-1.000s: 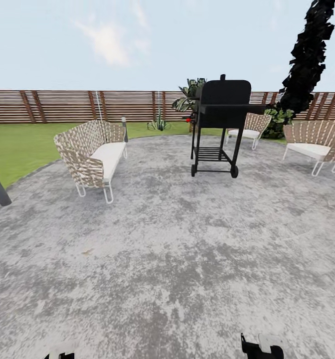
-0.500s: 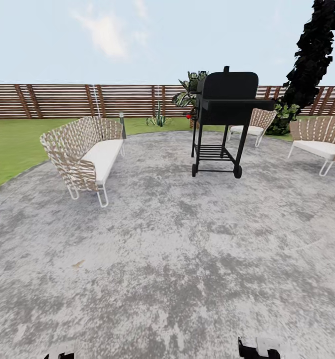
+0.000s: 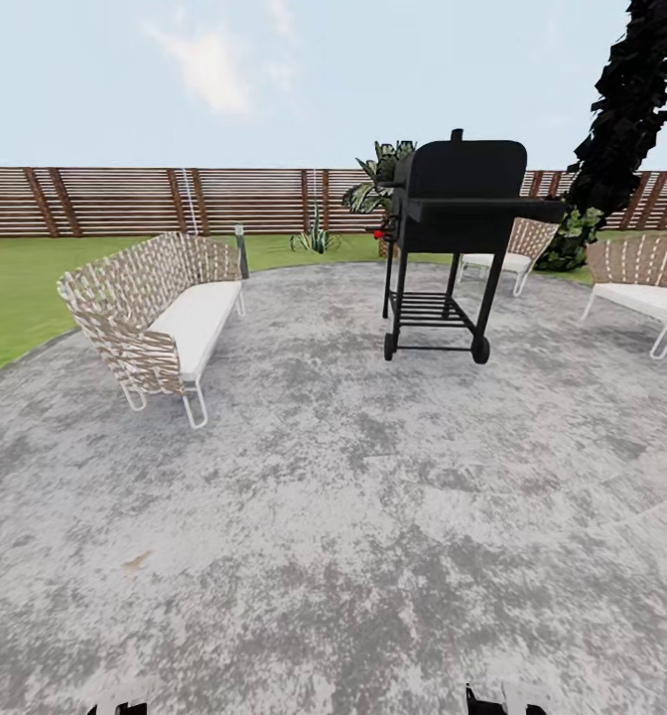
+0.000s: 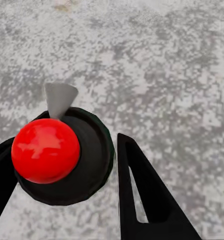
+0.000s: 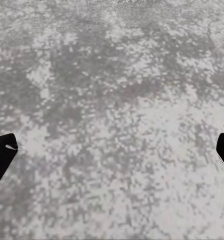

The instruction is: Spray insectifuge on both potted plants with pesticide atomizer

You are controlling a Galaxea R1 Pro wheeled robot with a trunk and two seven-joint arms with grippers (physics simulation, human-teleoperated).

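Left gripper (image 4: pixel 67 165) clamping pesticide atomizer (image 4: pixel 62 155), right gripper (image 5: pixel 112 155) spread wide, empty, open paving (image 3: pixel 373 497) ahead

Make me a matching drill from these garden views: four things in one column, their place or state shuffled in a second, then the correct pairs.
Things:
1. pesticide atomizer
2. grill
3. sofa
4. right claw

Places or states:
A. open, with bare paving between its fingertips
B. black, on wheels, in the middle of the paving
C. gripped in the left claw, red-topped
D. woven, white-cushioned, near the lawn

Pairs: 1-C, 2-B, 3-D, 4-A
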